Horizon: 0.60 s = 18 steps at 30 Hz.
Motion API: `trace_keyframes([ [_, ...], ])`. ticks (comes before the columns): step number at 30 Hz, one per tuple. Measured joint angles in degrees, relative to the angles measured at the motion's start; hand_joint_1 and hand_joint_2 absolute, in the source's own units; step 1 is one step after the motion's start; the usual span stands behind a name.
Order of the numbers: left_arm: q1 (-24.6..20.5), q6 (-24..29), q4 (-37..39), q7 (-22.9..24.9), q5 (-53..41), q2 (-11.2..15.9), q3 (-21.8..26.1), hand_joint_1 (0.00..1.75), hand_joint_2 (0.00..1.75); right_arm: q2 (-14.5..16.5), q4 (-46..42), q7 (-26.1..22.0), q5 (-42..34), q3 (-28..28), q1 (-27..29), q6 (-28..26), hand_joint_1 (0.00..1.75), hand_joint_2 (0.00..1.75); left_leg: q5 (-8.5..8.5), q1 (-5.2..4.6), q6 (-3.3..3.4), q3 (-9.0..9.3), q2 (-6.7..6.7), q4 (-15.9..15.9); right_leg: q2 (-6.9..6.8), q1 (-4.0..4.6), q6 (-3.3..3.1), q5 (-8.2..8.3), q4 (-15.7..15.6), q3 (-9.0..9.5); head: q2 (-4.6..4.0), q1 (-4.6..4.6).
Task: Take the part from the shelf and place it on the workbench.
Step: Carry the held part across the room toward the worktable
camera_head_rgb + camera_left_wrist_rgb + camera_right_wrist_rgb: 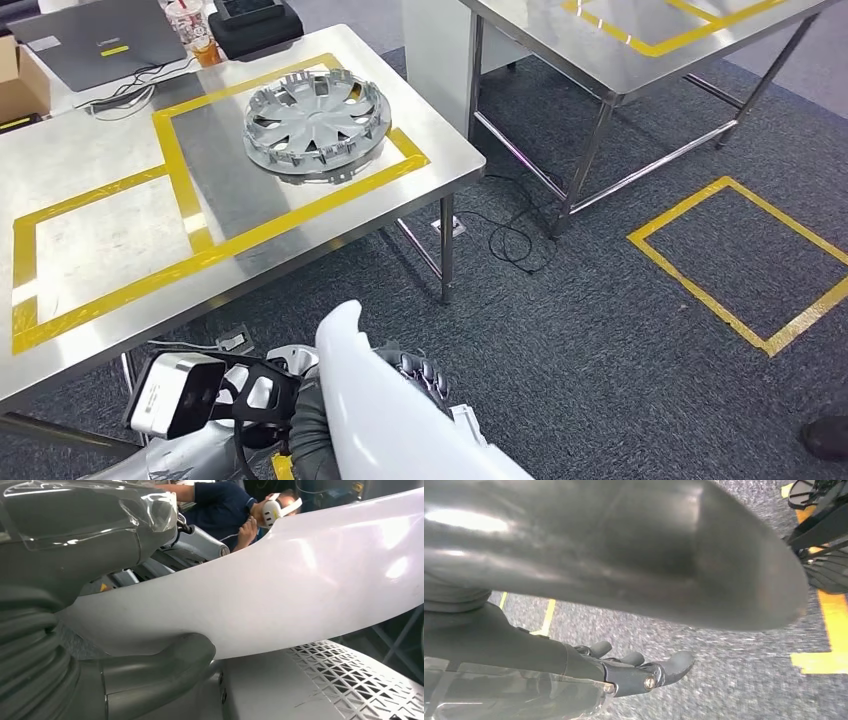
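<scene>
A long white curved part [385,420] sits low in front of me over the carpet, short of the workbench [90,160]. My left hand [305,430] grips it; in the left wrist view the part [300,590] crosses the picture with the grey thumb [160,667] pressed under it. Dark fingers of my left hand [420,378] lie along the part's right edge. In the right wrist view my right hand's fingers [639,670] stretch out beneath its own grey thumb [624,545] with carpet showing between; they do not hold the part.
A silver hubcap [317,122] lies in a yellow-taped square on the workbench, with a laptop [100,45] and a cup [200,35] at the back. A second steel table [600,60] stands to the right, a yellow floor square [740,260] beside it. A person's shoe [825,435] shows at the lower right.
</scene>
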Motion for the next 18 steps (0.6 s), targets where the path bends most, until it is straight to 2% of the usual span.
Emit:
trace_keyframes([
  [1, -0.07, -0.58, 0.1, 0.33, 0.65, 0.01, -0.15, 1.75, 1.75, 0.01, 0.01, 0.0, -0.01, 0.0, -0.04, -0.01, 0.0, 0.0, 2.11, -0.21, 0.53, 1.48, 0.45, -3.39, -0.7, 0.24, -0.04, -0.24, -0.03, 0.36, 0.0, -0.02],
  [2, -0.18, -0.92, 0.16, 0.51, 1.06, -0.02, -0.32, 1.75, 1.75, 0.09, 0.04, 0.0, -0.01, 0.0, -0.07, -0.01, 0.0, 0.0, 3.98, -0.75, 1.41, 3.57, 1.9, -7.65, -1.36, 0.39, -0.09, -0.49, -0.09, 0.77, 0.0, 0.03],
  [3, -0.32, -1.07, 0.2, 0.58, 1.28, -0.05, -0.45, 1.75, 1.75, 0.28, 0.14, -0.01, -0.01, 0.0, -0.08, -0.02, 0.0, 0.0, 5.16, -1.32, 2.33, 5.45, 3.63, -11.28, -2.01, 0.65, -0.04, -0.73, -0.2, 1.13, 0.0, 0.14],
  [4, -0.52, -1.16, 0.21, 0.62, 1.38, -0.11, -0.57, 1.75, 1.75, 0.35, 0.23, -0.01, -0.02, 0.0, -0.11, -0.03, 0.0, 0.0, 5.71, -1.94, 3.08, 6.73, 5.11, -13.85, -2.71, 0.72, 0.06, -0.92, -0.35, 1.38, 0.0, 0.18],
  [5, -0.69, -1.24, 0.25, 0.64, 1.45, -0.15, -0.66, 1.75, 1.75, 0.43, 0.33, -0.02, -0.03, 0.0, -0.15, -0.03, 0.0, 0.0, 5.61, -2.39, 3.57, 7.23, 6.02, -14.98, -3.47, 0.71, 0.21, -1.04, -0.54, 1.57, 0.0, 0.24],
  [6, -0.8, -1.32, 0.29, 0.66, 1.49, -0.16, -0.73, 1.75, 1.75, 0.49, 0.4, -0.02, -0.04, 0.0, -0.22, -0.04, 0.0, 0.0, 5.49, -2.54, 3.7, 7.26, 5.69, -15.31, -4.33, 0.76, 0.44, -1.13, -0.83, 1.8, 0.0, 0.24],
  [7, -0.86, -1.36, 0.33, 0.68, 1.52, -0.19, -0.79, 1.75, 1.75, 0.43, 0.41, -0.02, -0.04, 0.0, -0.3, -0.04, 0.0, 0.0, 5.73, -2.49, 3.81, 7.84, 4.77, -16.03, -5.11, 0.74, 0.63, -1.22, -1.19, 2.15, 0.01, 0.17],
  [8, -0.9, -1.39, 0.4, 0.7, 1.54, -0.2, -0.85, 1.75, 1.75, 0.49, 0.43, -0.02, -0.04, 0.01, -0.36, -0.04, 0.0, 0.0, 6.1, -2.27, 3.87, 8.67, 3.82, -17.02, -4.82, 0.76, 0.78, -1.37, -1.23, 2.54, 0.01, 0.25],
  [9, -1.02, -1.39, 0.48, 0.72, 1.6, -0.28, -0.91, 1.75, 1.75, 0.5, 0.45, -0.03, -0.05, 0.01, -0.36, -0.04, 0.0, 0.0, 6.59, -1.98, 3.95, 9.59, 2.91, -18.03, -3.49, 0.77, 0.83, -1.88, -0.34, 2.45, 0.01, 0.29],
  [10, -1.15, -1.36, 0.57, 0.75, 1.67, -0.4, -0.97, 1.75, 1.75, 0.42, 0.48, -0.03, -0.07, 0.02, -0.3, -0.04, 0.0, 0.0, 7.06, -1.62, 4.01, 10.48, 1.99, -18.91, -1.56, 0.75, 0.79, -2.76, 1.76, 1.64, 0.01, 0.42],
  [11, -1.24, -1.24, 0.69, 0.83, 1.73, -0.51, -1.08, 1.75, 1.75, 0.32, 0.5, -0.03, -0.08, 0.02, -0.18, -0.05, 0.0, 0.0, 7.32, -1.4, 3.97, 10.77, 1.1, -19.35, 0.61, 0.6, 0.72, -3.95, 5.13, -0.04, 0.0, 0.54],
  [12, -1.28, -1.01, 0.82, 0.98, 1.79, -0.61, -1.19, 1.75, 1.75, 0.16, 0.51, -0.02, -0.08, 0.02, -0.05, -0.05, 0.0, 0.0, 7.44, -1.24, 4.0, 10.85, 0.14, -19.4, 1.93, 0.5, 0.72, -5.22, 9.05, -2.37, 0.0, 0.55],
  [13, -1.22, -0.72, 0.96, 1.17, 1.76, -0.64, -1.28, 1.75, 1.75, 0.04, 0.53, -0.01, -0.07, 0.02, 0.07, -0.06, 0.0, 0.0, 7.39, -1.13, 3.94, 10.85, -0.88, -19.38, 2.47, 0.35, 0.93, -6.0, 12.29, -4.59, 0.0, 0.61],
  [14, -1.14, -0.43, 1.11, 1.38, 1.67, -0.63, -1.38, 1.75, 1.75, -0.05, 0.54, 0.0, -0.07, 0.02, 0.14, -0.06, 0.0, 0.0, 7.3, -1.03, 3.81, 10.87, -1.93, -19.33, 2.64, 0.11, 1.4, -5.94, 13.89, -6.15, 0.0, 0.59],
  [15, -1.1, -0.21, 1.27, 1.53, 1.57, -0.63, -1.45, 1.75, 1.75, -0.1, 0.56, 0.0, -0.06, 0.02, 0.17, -0.06, 0.0, 0.0, 7.15, -0.87, 3.59, 10.91, -2.96, -19.18, 2.69, -0.19, 2.12, -4.84, 13.17, -6.57, 0.0, 0.58],
  [16, -1.08, -0.03, 1.39, 1.63, 1.46, -0.63, -1.49, 1.75, 1.75, -0.15, 0.57, 0.0, -0.05, 0.02, 0.18, -0.06, 0.0, 0.0, 6.9, -0.65, 3.22, 10.97, -3.93, -18.89, 2.86, -0.56, 3.01, -2.92, 10.28, -5.86, 0.0, 0.6],
  [17, -1.07, 0.11, 1.47, 1.69, 1.37, -0.63, -1.52, 1.75, 1.75, -0.19, 0.6, -0.01, -0.05, 0.02, 0.17, -0.06, 0.0, 0.0, 6.52, -0.42, 2.73, 10.92, -4.81, -18.36, 3.55, -1.05, 3.96, -0.66, 6.03, -4.42, 0.0, 0.62],
  [18, -1.06, 0.23, 1.53, 1.73, 1.32, -0.63, -1.53, 1.75, 1.75, -0.21, 0.68, -0.01, -0.05, 0.02, 0.15, -0.06, 0.0, 0.0, 6.0, -0.31, 2.16, 10.7, -5.57, -17.63, 4.33, -1.3, 4.46, 1.05, 2.43, -3.03, 0.0, 0.76],
])
